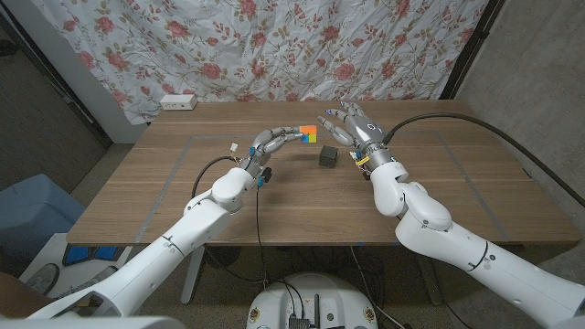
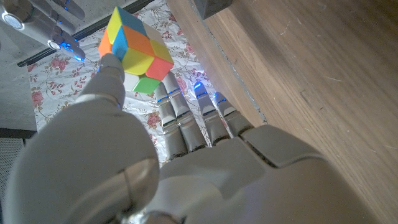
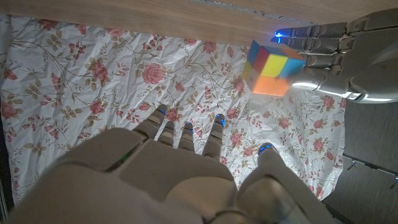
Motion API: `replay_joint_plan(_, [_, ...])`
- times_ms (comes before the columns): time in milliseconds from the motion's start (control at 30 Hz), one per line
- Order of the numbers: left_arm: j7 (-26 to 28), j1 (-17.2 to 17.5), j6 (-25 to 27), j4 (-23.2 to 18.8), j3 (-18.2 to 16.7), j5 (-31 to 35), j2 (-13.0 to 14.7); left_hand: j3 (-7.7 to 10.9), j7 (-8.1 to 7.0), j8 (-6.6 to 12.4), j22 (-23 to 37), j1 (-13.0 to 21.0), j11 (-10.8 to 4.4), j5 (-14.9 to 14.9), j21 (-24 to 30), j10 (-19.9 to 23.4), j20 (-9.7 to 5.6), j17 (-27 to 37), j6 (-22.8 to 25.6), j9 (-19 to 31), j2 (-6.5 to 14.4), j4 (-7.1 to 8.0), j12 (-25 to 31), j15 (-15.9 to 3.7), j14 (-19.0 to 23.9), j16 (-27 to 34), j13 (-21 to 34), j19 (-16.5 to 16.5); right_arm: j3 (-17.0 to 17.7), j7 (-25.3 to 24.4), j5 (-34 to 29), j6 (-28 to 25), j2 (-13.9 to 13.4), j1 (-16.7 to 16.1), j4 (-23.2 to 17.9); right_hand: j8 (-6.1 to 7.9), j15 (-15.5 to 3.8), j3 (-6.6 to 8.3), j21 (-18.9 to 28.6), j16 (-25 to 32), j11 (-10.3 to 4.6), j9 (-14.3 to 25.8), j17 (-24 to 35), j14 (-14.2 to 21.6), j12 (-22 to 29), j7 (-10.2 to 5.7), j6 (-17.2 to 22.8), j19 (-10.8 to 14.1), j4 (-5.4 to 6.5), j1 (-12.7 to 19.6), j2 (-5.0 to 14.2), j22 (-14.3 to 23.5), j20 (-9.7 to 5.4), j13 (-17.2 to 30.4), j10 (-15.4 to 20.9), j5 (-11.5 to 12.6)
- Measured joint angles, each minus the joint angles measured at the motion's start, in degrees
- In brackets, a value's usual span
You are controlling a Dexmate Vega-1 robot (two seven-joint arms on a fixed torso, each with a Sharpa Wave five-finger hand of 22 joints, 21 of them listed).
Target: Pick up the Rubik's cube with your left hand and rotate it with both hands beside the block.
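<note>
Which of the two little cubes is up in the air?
The colourful Rubik's cube, held off the table by the left hand. The dark block sits on the table.

A wooden table (image 1: 274, 196) with wide bare surface on the near side and toward both ends. A small dark block (image 1: 327, 157) sits near the middle, the only low obstacle on the wood. Just beside and above it, the left hand (image 1: 272, 142) holds a Rubik's cube (image 1: 308, 134) off the table, with the right hand (image 1: 347, 123) close on the cube's other side, fingers spread; only a narrow gap lies between them. A white power strip (image 1: 177, 102) sits at the far left corner, and a floral curtain (image 1: 274, 46) closes off the space behind
</note>
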Motion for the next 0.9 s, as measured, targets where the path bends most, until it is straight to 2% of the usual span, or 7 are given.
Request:
replay_joint_plan(33, [0.0,0.0,0.0,0.0,0.0,0.0,0.0,0.0,0.0,0.0,0.0,0.0,0.0,0.1,0.0,0.0,0.0,0.0,0.0,0.0,0.0,0.0,0.0,0.0,0.0,0.0,0.0,0.0,-0.1,0.5,-0.6,0.0,0.0,0.0,-0.1,0.0,0.0,0.0,0.0,0.0,0.0,0.0,0.0,0.0,0.0,0.0,0.0,0.0,0.0,-0.4,-0.44,0.0,0.0,0.0,0.0,0.0])
replay_joint_plan(333, [-0.1,0.0,-0.2,0.0,0.2,0.0,-0.2,-0.13,0.32,-0.21,0.0,0.2,0.31,0.1,0.0,0.3,0.0,0.0,0.3,0.0,0.0,-0.01,-0.1,0.0,0.0,0.0,0.0,0.0,-1.4,3.4,-4.8,-0.8,0.6,0.1,-0.7,0.0,0.0,0.21,0.0,0.0,-0.31,0.0,0.0,0.0,0.0,-0.31,0.3,-0.4,-0.22,-0.5,-0.46,0.0,-0.41,0.0,-0.3,0.0])
replay_joint_plan(433, [-0.1,0.0,-0.2,0.0,0.2,0.0,-0.2,-0.14,0.41,-0.22,0.0,0.3,0.31,0.1,0.0,0.3,0.0,0.0,0.4,0.0,-0.1,-0.01,-0.1,0.0,0.0,0.0,0.1,0.0,-1.8,4.5,-6.1,-1.0,0.9,0.1,-0.9,0.0,0.23,0.4,0.0,0.0,-0.11,0.0,0.0,-0.2,0.0,-0.31,0.3,-0.4,-0.08,0.1,0.13,0.0,-0.41,0.0,-0.5,0.0])
replay_joint_plan(900, [0.0,0.5,-0.4,-0.3,0.2,-0.1,-0.2,-0.22,0.41,-0.44,0.0,0.2,0.31,0.1,0.0,0.3,0.0,0.0,0.4,0.0,0.0,-0.08,-0.3,0.0,0.0,-0.4,0.4,0.0,-2.6,9.6,-10.5,-1.6,2.2,0.5,-1.0,0.0,0.31,0.47,0.0,0.0,-0.1,0.0,0.0,-1.1,0.0,-0.31,0.3,-1.5,0.0,0.1,0.13,0.0,-0.93,0.0,-1.9,0.0])
